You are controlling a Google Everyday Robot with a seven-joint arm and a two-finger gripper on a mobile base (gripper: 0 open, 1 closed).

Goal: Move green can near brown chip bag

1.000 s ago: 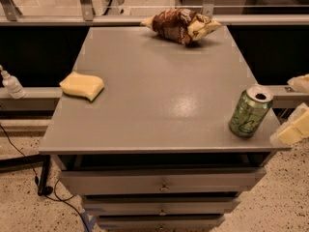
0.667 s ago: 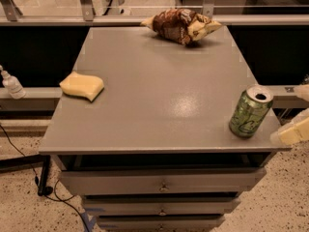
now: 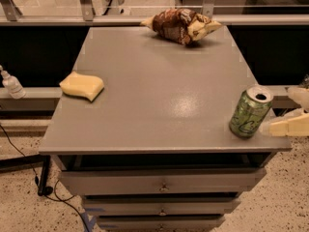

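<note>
The green can (image 3: pixel 250 111) stands near the table's front right corner, with its silver top showing. The brown chip bag (image 3: pixel 181 25) lies at the far edge of the grey table (image 3: pixel 159 95), far from the can. My gripper (image 3: pixel 288 111) comes in from the right edge of the view, just right of the can. It is open. Its lower cream finger (image 3: pixel 285 127) points at the can's base and almost touches it. The upper finger (image 3: pixel 298 94) is farther right, partly cut off by the view's edge.
A pale yellow sponge (image 3: pixel 82 86) lies on the table's left side. A small clear bottle (image 3: pixel 10 83) stands on a ledge left of the table. Drawers (image 3: pixel 161 185) sit under the tabletop. A rail with metal posts runs behind the table.
My gripper has edged left toward the can, its lower finger now closer to the can's base. The can, bag and sponge have not moved.
</note>
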